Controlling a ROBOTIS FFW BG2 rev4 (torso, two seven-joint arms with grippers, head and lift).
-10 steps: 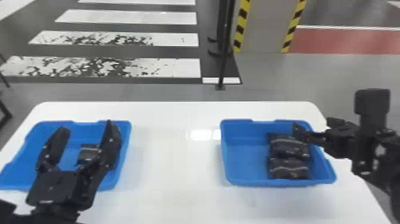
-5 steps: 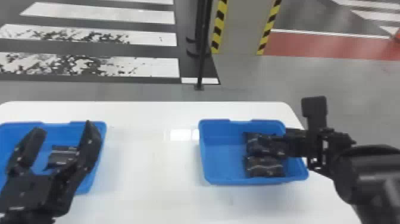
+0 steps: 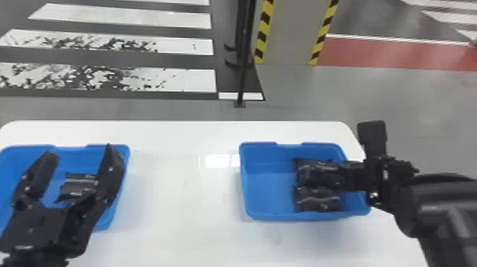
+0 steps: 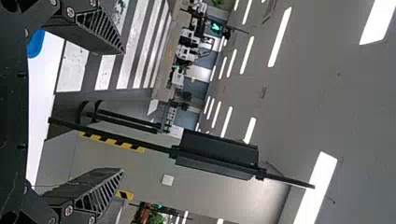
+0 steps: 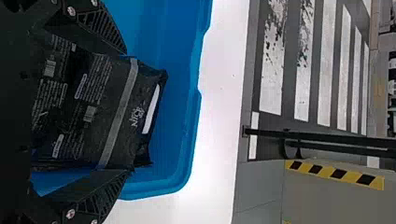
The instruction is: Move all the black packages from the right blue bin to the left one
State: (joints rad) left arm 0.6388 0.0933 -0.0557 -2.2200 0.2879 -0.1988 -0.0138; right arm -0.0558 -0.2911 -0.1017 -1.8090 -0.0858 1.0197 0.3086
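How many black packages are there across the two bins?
3 that I can make out: one package in the left blue bin, and two in the right blue bin, a farther one and a nearer one. More may be hidden.

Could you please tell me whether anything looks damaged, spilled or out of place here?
No spill shows; only two white floor stripes beyond the table look odd, mottled with dark patches, as if worn.
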